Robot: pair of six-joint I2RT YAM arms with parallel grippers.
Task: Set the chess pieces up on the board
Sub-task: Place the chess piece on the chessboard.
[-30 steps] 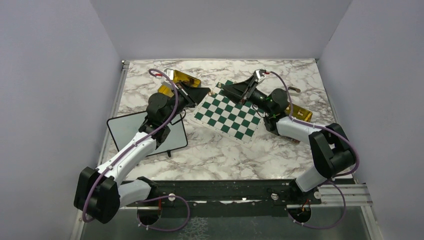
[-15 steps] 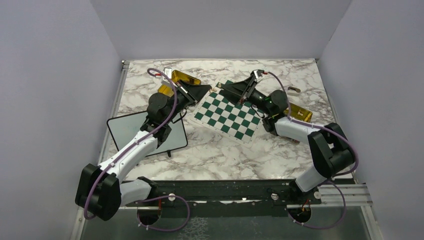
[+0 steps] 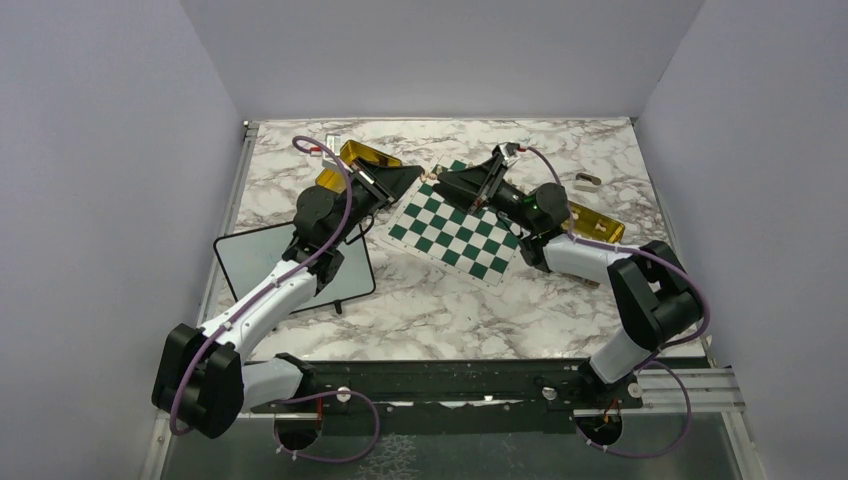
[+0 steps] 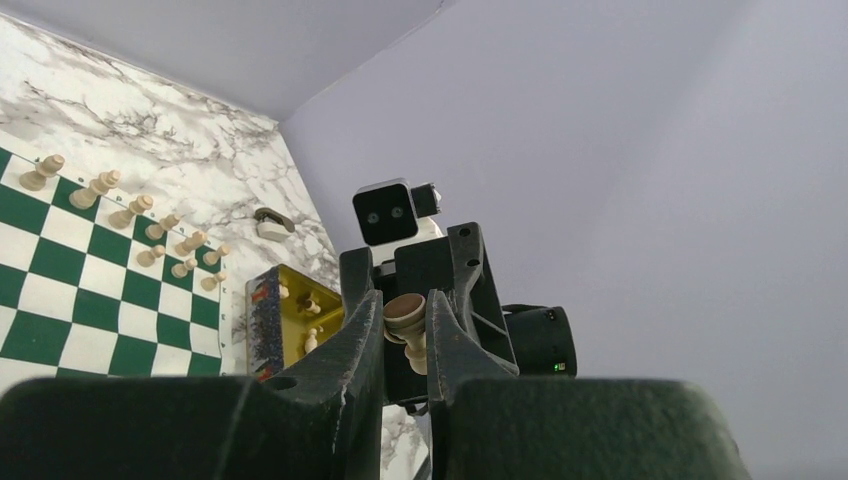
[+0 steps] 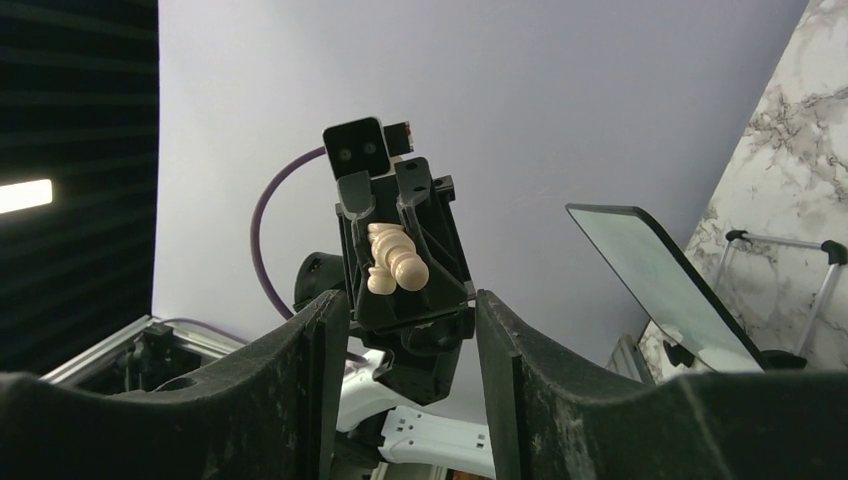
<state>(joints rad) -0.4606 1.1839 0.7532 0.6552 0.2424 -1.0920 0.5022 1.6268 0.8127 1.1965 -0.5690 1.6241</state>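
Found the left arm reaching forward from its base, over the black-framed whiteboard (image 3: pixel 290 262), to the far left corner of the board (image 3: pixel 455 232). Found the left gripper (image 3: pixel 407 178) just beside that corner. Confirmed in the left wrist view: left gripper (image 4: pixel 405 312) closed tight on a held piece (image 4: pixel 404 316), pale beige with a rounded head, pinched at mid-body between both fingers. Confirmed again in the right wrist view, with the held piece (image 5: pixel 392 260) tilted in the clamp.

Found the right arm bent at the elbow and reaching back across the board's far edge. Noted the right gripper (image 3: pixel 444 181) pointing at the left one, tip to tip and close, not touching. Found the right gripper (image 5: pixel 410 305) partly open, with nothing between the fingers.

Noted the board lying flat on the marble table (image 3: pixel 450 310), turned at an angle. Counted several pale chess pieces (image 4: pixel 95 188) upright on squares along the board's far side.

Noted one gold tin (image 4: pixel 262 310) just off the board's right side, open, with a few pale pieces inside. Noted a second gold tin (image 3: pixel 368 157) behind the left gripper; contents too small to tell.
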